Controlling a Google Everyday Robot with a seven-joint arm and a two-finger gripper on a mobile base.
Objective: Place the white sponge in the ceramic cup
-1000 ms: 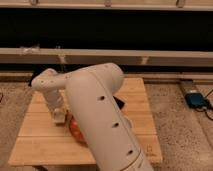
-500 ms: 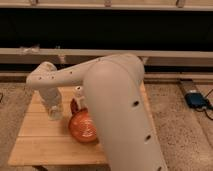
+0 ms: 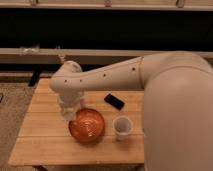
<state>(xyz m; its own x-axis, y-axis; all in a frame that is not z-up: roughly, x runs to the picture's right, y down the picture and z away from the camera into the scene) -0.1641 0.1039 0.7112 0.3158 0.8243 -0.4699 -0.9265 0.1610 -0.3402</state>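
Observation:
The ceramic cup (image 3: 122, 126) is a small plain white round cup standing upright on the wooden table (image 3: 45, 142), just right of the orange bowl (image 3: 86, 125). My gripper (image 3: 67, 112) hangs down from the white wrist (image 3: 70, 85) at the bowl's left rim, high over the table. The white sponge does not show; it may be hidden behind the wrist or gripper. A flat black slab (image 3: 114, 101) lies behind the cup.
My large white arm (image 3: 165, 95) fills the right side and hides the table's right end. A dark shelf and a rail (image 3: 30, 50) run along the back. Speckled floor (image 3: 10, 115) lies to the left of the table.
The arm has pulled back to the right, uncovering the cup and the black slab. The gripper has shifted a little right, up to the bowl's left rim. The small white bottle is now hidden.

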